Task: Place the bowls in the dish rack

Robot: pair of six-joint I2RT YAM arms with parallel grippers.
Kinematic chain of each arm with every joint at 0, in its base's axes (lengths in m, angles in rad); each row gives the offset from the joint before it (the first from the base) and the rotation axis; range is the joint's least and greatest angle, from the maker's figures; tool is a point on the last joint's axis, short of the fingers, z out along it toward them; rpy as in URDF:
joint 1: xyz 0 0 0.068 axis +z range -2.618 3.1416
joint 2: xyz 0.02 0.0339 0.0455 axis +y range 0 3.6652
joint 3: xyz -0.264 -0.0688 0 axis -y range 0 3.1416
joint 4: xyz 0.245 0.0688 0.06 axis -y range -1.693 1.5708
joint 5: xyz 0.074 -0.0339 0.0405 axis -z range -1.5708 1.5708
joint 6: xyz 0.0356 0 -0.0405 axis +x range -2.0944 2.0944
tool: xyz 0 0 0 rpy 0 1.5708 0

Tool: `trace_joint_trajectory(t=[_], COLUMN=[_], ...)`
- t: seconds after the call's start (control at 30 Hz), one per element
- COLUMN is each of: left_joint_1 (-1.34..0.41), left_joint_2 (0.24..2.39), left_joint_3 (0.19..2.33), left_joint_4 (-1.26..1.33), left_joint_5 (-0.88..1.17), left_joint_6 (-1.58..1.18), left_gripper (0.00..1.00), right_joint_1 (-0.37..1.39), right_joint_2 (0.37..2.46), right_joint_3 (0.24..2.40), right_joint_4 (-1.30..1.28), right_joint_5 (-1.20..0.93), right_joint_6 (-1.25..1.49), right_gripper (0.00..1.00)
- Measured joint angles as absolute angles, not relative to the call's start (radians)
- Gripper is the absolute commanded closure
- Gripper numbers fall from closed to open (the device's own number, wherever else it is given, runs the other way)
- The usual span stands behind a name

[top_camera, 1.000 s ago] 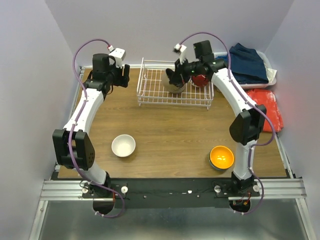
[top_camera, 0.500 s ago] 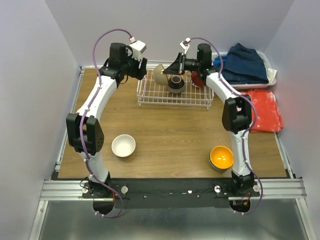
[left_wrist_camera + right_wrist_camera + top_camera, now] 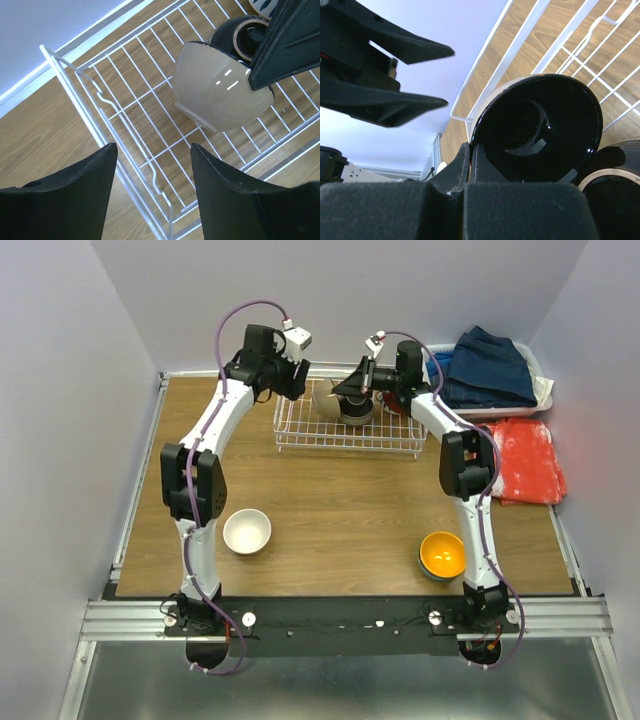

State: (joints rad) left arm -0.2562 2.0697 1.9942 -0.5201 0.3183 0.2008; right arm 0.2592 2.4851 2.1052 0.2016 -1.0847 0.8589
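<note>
The white wire dish rack [image 3: 300, 430] stands at the back of the table. My right gripper [image 3: 471, 148] is shut on the rim of a bowl [image 3: 545, 125], glossy black inside and cream outside [image 3: 220, 92], and holds it tilted over the rack floor. A dark bowl [image 3: 355, 412] sits in the rack right beside it. My left gripper [image 3: 153, 147] hangs open over the rack's left end with nothing between its fingers, a short way from the held bowl. A white bowl [image 3: 246, 531] and an orange bowl [image 3: 443, 555] stand on the front of the table.
A white basket of blue clothes [image 3: 490, 365] sits at the back right, with a red cloth [image 3: 530, 460] in front of it. A red bowl [image 3: 398, 402] shows partly behind the right arm in the rack. Walls close in the table's back and sides.
The left arm has swung right from the back left corner to the rack's left end, its jaws narrowing slightly. The right gripper has carried its bowl back and down within the rack.
</note>
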Motion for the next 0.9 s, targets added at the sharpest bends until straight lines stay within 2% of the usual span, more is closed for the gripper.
trace_joint_trajectory(t=[0.3, 0.5, 0.9], left_joint_1=[-0.304, -0.322, -0.322], left_joint_2=[2.151, 2.187, 2.259], left_joint_3=[2.058, 2.073, 2.094], left_joint_4=[-0.572, -0.583, -0.577], left_joint_5=[0.306, 0.288, 0.254], left_joint_6=[0.238, 0.257, 0.226], left_gripper=[0.35, 0.45, 0.47], right_joint_1=[0.248, 0.245, 0.222], right_joint_2=[2.508, 2.519, 2.519], right_joint_3=[2.110, 2.110, 2.110], right_joint_4=[0.215, 0.214, 0.207], right_joint_5=[-1.080, -1.074, -1.070], right_joint_6=[0.864, 0.863, 0.845], right_gripper=[0.96, 0.95, 0.93])
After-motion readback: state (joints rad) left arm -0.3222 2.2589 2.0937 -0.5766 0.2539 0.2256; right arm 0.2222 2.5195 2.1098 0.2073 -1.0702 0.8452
